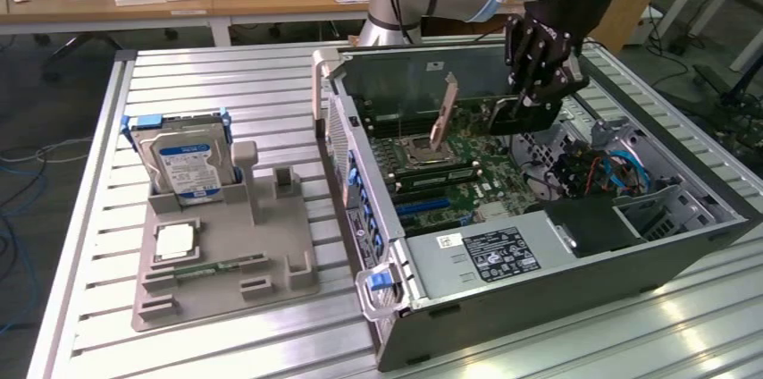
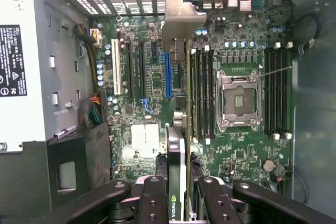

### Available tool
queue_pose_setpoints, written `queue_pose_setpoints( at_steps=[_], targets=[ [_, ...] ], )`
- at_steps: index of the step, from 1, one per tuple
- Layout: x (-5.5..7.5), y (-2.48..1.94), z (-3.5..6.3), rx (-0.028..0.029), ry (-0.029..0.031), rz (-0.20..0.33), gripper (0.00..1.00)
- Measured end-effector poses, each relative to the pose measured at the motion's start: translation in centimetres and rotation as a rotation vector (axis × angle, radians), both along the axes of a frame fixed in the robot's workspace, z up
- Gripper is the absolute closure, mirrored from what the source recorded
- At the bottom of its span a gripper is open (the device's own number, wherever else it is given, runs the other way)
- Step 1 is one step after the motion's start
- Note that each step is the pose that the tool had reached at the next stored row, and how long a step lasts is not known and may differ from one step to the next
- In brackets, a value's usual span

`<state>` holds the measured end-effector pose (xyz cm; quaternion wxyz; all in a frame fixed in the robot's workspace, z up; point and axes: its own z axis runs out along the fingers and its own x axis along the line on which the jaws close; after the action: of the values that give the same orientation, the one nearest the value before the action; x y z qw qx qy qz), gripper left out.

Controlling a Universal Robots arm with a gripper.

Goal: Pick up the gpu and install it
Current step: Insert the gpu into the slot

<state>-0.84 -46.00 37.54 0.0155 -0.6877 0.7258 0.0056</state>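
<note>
my gripper (image 2: 178,195): jaws clamped on the gpu (image 2: 177,145), card held edge-on inside the open computer case (image 1: 537,281). it hangs over the motherboard (image 2: 147,135), near the blue slot (image 2: 168,74). pick-up done. card looks unseated, so the install is not yet done.

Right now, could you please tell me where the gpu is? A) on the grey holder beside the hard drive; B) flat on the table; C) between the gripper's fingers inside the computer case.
C: the gpu sits edge-on between the fingers of the gripper, over the motherboard.
</note>
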Motion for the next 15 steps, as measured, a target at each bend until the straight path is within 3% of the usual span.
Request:
queue_pose_setpoints(
  at_steps=[15],
  targets=[
    [-0.82, 0.0, -1.05, -0.0005, 0.0001, 0.0, 0.73]
  ],
)
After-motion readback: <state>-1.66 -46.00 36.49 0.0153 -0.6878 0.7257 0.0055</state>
